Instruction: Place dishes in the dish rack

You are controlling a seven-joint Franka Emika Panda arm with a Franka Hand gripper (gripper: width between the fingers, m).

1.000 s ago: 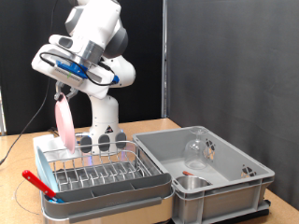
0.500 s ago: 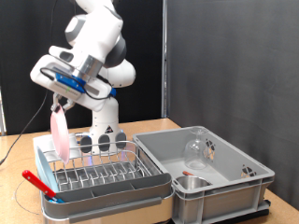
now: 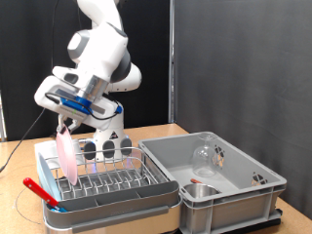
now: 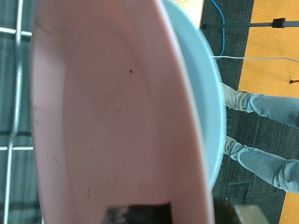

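Note:
My gripper is shut on the pink round plate and holds it on edge, its lower rim down among the prongs at the exterior view's left end of the silver wire dish rack. In the wrist view the pink plate fills most of the picture. The thin red utensil lies along the rack's near left corner. The clear glass and the small steel cup sit in the grey plastic bin.
The grey bin stands at the exterior view's right of the rack, close against it. The robot's white base stands just behind the rack. A black curtain hangs behind the table.
The arm has lowered, bringing the pink plate down from above the rack into its prongs.

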